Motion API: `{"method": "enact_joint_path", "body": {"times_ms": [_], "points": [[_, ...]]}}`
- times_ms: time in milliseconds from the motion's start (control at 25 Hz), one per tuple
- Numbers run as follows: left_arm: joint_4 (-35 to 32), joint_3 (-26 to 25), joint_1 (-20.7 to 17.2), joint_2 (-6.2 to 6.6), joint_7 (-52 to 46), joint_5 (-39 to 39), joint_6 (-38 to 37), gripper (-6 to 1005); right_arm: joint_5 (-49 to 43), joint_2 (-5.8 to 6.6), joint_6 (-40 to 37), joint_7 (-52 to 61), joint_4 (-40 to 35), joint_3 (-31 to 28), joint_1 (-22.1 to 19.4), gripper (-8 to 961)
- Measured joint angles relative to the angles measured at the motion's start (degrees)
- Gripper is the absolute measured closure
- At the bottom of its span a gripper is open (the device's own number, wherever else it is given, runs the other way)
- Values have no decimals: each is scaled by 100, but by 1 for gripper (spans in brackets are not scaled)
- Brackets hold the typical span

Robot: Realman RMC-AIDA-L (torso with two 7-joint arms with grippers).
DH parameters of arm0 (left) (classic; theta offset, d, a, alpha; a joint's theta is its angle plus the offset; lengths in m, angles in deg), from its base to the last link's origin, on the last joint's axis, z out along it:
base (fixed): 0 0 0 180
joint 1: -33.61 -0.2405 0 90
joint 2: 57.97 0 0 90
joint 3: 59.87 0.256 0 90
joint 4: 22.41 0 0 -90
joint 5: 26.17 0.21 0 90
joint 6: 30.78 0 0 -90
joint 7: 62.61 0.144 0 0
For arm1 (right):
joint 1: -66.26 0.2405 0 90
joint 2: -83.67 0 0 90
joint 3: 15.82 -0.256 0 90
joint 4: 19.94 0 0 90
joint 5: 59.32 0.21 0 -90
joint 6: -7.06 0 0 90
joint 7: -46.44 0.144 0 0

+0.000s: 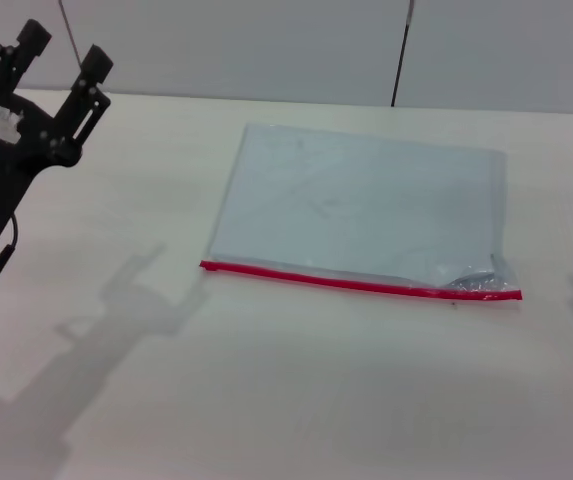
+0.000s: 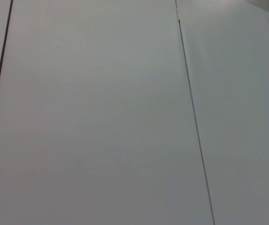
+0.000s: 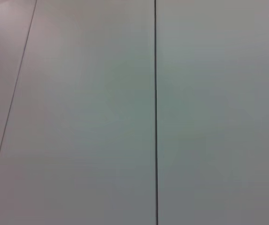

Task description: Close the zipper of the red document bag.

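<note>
The red document bag [image 1: 356,210], a flat pale blue-grey translucent pouch, lies on the white table right of centre in the head view. Its zipper [image 1: 356,283] is a thin red strip along the near long edge, from the left corner to the right corner. A small crinkled spot sits near the strip's right end; I cannot make out the slider. My left gripper [image 1: 64,55] is raised at the far left, well clear of the bag, its black fingers spread open and empty. The right gripper is out of view; only its shadow falls at the right edge.
The white table [image 1: 266,400] stretches in front of the bag, crossed by the left arm's shadow. A grey panelled wall [image 1: 266,40] stands behind the table. Both wrist views show only grey wall panels [image 2: 101,117] [image 3: 78,117] with dark seams.
</note>
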Motion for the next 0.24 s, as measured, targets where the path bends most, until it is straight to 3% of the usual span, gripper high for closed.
{"method": "enact_joint_path", "body": {"times_ms": [240], "points": [[0,32,77,-14,13,12,-22,288,-5,0,19,-20,0,9,-78,359]]}}
